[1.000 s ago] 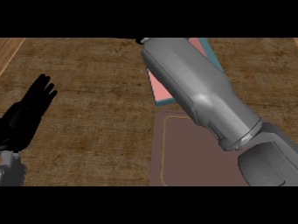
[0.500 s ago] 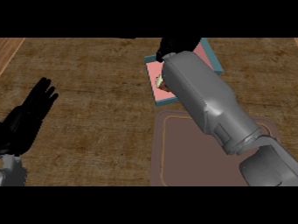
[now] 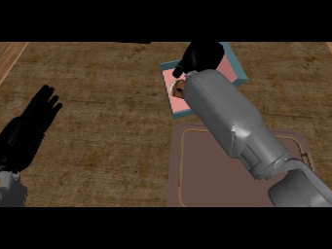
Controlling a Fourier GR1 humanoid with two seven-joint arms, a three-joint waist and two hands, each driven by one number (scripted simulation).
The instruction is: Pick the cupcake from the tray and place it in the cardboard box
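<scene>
Light: dim, even, source not evident | Shadows: faint, soft dark patch at the counter (image 3: 111, 126) top edge, possibly a cast shadow | Glare: mild sheen on the grey right forearm (image 3: 230, 121) | Focus: uniform | Black hands read as near-silhouettes.

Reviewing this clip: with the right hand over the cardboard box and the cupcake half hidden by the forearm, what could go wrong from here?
The right hand sits above the pink-lined cardboard box, while the cupcake peeks out beside the forearm, nearer the box's left rim. The hand or the forearm may nudge the cupcake in the box. The forearm also crosses over the flat mauve tray.
</scene>
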